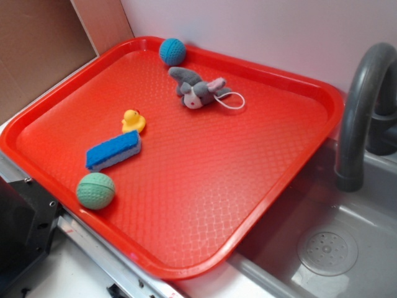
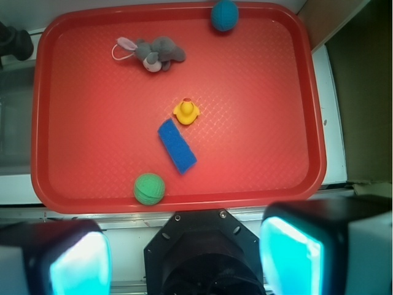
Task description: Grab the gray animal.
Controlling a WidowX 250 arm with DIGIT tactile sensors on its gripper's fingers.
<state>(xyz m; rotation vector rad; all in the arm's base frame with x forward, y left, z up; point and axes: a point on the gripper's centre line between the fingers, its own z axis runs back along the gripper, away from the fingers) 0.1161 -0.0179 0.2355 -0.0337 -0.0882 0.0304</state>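
tray point(image 1: 273, 192): big red one, takes up most of both views, sitting partly over a gray sink point(image 1: 366, 248) with a dark faucet point(image 1: 363, 105) at 3 o'clock in the exterior view.

gripper point(image 2: 184, 258): only in the wrist view, bottom edge. Two teal-lit fingers point(image 2: 288, 252) spread wide, nothing between them, so it's open and empty. It sits off the near rim of the tray, well apart from everything.

block point(image 2: 177, 146): blue, middle of the tray, lying diagonal.

plush point(image 2: 156, 54): the gray animal, white face, pinkish ears. Wrist view puts it at about 11 o'clock on the tray, far side from the gripper. A thin white string loop point(image 1: 234, 101) trails off it.

blue ball point(image 2: 225, 15): far rim, near the plush but not touching.

green ball point(image 2: 149, 188): near rim, about 7 o'clock.

duck point(image 2: 186, 112): yellow, just beside the top end of the block.

risks: my guess, the duck and block sit roughly on the straight path out to the plush, so a low approach could knock them. Plush is soft and lumpy, so an off-center pinch might catch only an ear or the string.

view differences: exterior shows the sink and faucet properly but no gripper at all. Wrist gives the top-down layout and the fingers.
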